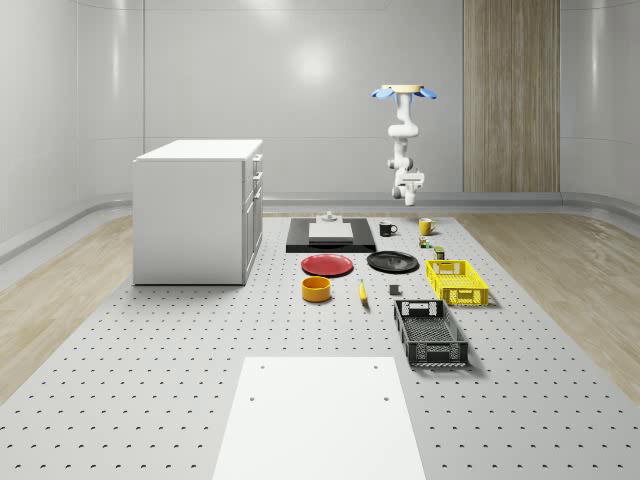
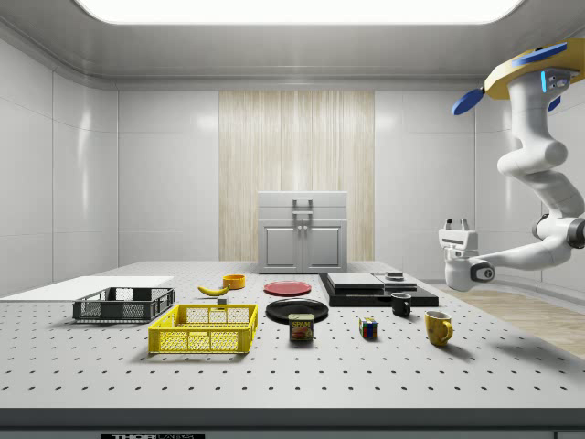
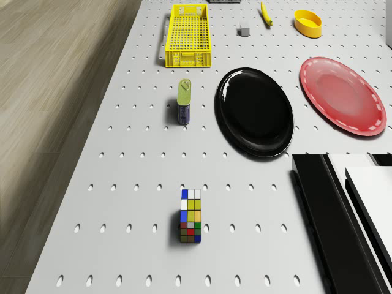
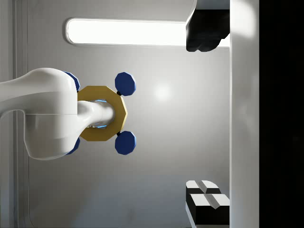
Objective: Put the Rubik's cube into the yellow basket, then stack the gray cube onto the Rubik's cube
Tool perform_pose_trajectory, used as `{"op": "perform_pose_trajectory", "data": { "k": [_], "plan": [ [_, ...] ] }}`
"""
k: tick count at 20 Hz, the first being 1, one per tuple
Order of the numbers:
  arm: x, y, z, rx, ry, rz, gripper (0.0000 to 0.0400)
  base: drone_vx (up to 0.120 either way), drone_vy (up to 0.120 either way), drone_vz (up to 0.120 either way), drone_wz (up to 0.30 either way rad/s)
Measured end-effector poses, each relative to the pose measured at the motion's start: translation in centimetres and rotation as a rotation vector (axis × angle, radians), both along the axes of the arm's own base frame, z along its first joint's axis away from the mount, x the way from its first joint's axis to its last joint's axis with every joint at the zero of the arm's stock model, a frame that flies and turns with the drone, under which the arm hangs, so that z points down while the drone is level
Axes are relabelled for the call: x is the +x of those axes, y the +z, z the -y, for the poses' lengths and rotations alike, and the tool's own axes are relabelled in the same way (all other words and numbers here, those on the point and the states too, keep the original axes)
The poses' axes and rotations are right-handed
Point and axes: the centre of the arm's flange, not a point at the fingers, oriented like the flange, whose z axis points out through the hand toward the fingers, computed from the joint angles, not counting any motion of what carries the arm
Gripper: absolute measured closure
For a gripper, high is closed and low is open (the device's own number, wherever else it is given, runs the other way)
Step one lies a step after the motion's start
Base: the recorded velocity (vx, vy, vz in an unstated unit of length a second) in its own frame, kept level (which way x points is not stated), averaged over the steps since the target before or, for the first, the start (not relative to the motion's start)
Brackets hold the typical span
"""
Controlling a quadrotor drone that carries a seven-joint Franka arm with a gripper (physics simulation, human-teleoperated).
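Observation:
The Rubik's cube [image 3: 191, 216] [image 2: 368, 327] stands on the perforated table, between a tin can and the mugs. The yellow basket [image 3: 188, 35] [image 1: 457, 281] [image 2: 205, 329] sits beyond the can and looks empty. The small gray cube [image 3: 244, 30] [image 1: 395, 290] lies on the table beside the basket. The drone [image 1: 405, 92] [image 2: 526, 78] hovers high over the table's far end. Its arm hangs down and folds back, so the gripper [image 2: 456, 222] [image 1: 409, 195] [image 4: 209, 116] points upward, well above the yellow mug. It is open and holds nothing.
A tin can [image 3: 184, 101], black plate [image 3: 254, 110], red plate [image 3: 342, 95], banana [image 3: 266, 13] and orange bowl [image 3: 307, 22] lie around. A black basket [image 1: 430, 333], black mug [image 1: 387, 228], yellow mug [image 2: 438, 327], black board [image 1: 330, 235] and white cabinet [image 1: 200, 210] also stand there.

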Motion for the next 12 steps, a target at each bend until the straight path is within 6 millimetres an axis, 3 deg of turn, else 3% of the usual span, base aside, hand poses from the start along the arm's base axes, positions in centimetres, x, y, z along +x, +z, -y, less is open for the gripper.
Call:
{"op": "perform_pose_trajectory", "data": {
  "k": [7,12],
  "plan": [
    [-0.05,0.00,-0.14,-0.014,0.000,0.005,0.0000,0.120,0.120,0.000,0.000],
    [-0.09,-0.01,-0.41,-0.041,-0.001,0.009,0.0000,0.120,0.008,0.000,0.000]
  ]
}}
